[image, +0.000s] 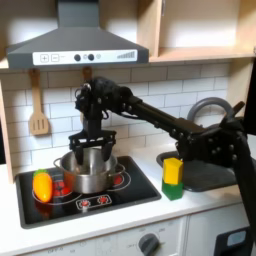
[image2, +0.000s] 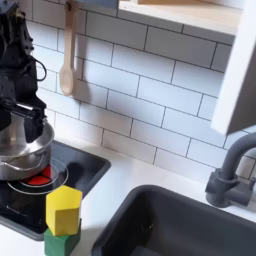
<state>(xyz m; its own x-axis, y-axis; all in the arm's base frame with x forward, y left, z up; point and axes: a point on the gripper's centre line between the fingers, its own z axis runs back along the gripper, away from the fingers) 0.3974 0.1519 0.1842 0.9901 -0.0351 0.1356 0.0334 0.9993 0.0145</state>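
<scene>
— Where's your gripper (image: 90, 142)?
— Left of centre in the first exterior view, jaws spread wide just above the steel pot (image: 86, 170) on the stove (image: 130, 190).
— Nearby?
— An orange pepper (image: 42, 185), lower left.

- A shiny silver metal pot (image: 88, 170) stands upright on the black toy stovetop, lower left of the first exterior view, over a red burner ring.
- In the second exterior view the pot (image2: 22, 150) sits at the left edge, mid-height, its open mouth facing up.
</scene>
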